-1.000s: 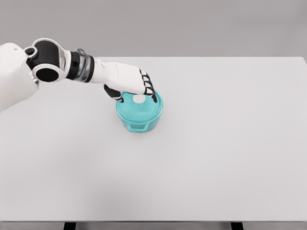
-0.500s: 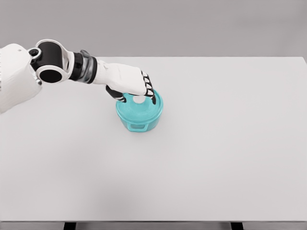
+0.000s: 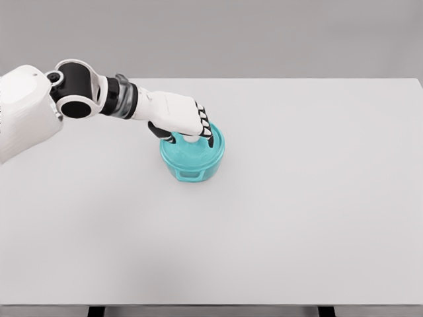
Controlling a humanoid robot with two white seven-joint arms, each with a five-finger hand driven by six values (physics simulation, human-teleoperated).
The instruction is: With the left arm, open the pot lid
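The white left arm enters from the far left of the head view and reaches rightward over the grey table [image 3: 317, 218]. Its left hand [image 3: 180, 117] sits on top of the teal pot [image 3: 192, 158], which stands left of the table's middle and toward the far edge. The fingers [image 3: 206, 125] curl down over the lid [image 3: 195, 150], and the thumb tucks in on the left side. The small white knob [image 3: 192, 138] shows only as a sliver under the palm, and the hand is still open over it, thumb and fingers apart on either side. The lid appears seated on the pot. The right arm is not visible.

The main risk, as I judge it, is a shallow pinch: if the fingertips only brush the knob, the lid may slip free on the lift and drop back askew. A tilted or sideways pull could also drag the whole pot, since it looks light and nothing braces it. A straight upward pull seems safest.

Room is generous. The far edge of the table lies somewhat behind the pot; the left edge is farther off. To the right and toward the near side there is wide bare tabletop for setting the lid down.
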